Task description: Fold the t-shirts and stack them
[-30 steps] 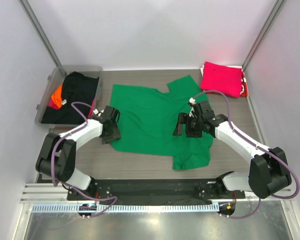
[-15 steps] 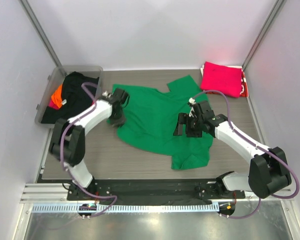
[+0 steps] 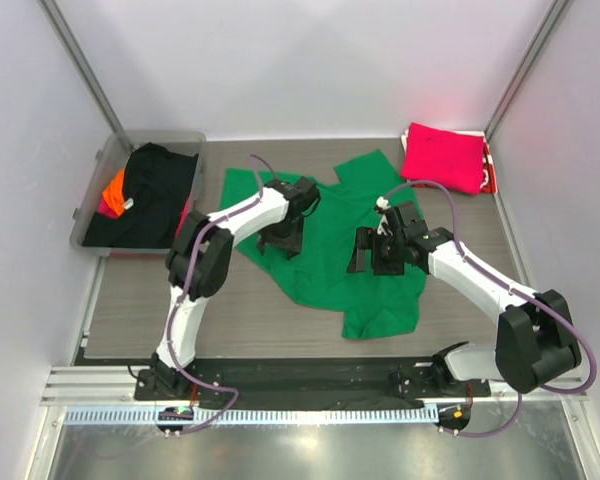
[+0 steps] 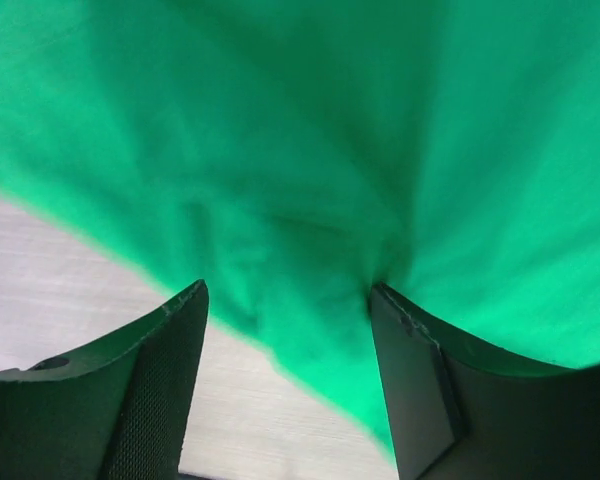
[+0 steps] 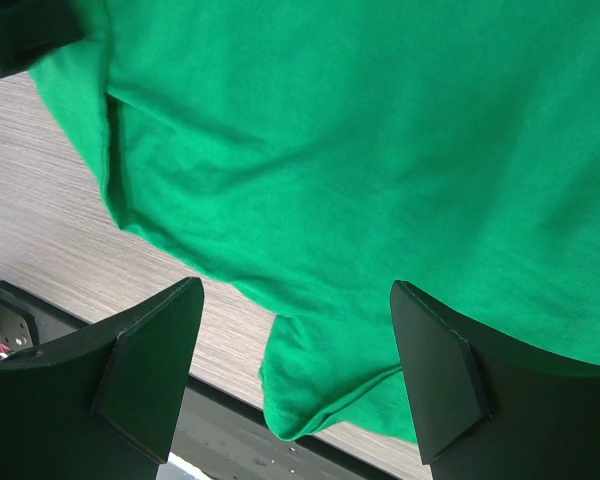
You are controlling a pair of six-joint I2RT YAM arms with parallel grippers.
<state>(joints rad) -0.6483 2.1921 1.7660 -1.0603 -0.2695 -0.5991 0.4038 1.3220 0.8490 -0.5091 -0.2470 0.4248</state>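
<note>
A bright green t-shirt lies in the middle of the table, its left part folded in over the body. My left gripper is low over that fold and open; in the left wrist view its jaws stand apart with green cloth and bare table between them. My right gripper hovers open over the shirt's right half, and the right wrist view shows the green hem below it. A folded magenta-pink t-shirt sits at the back right. Black and orange t-shirts lie in the tub.
A clear plastic tub stands at the back left against the wall. A red and white cloth edge shows under the magenta shirt. White walls close in the table on three sides. The arms' base rail runs along the near edge.
My left arm swept right from the shirt's left edge, dragging that side over the body, then opened its jaws. The right arm has stayed still.
</note>
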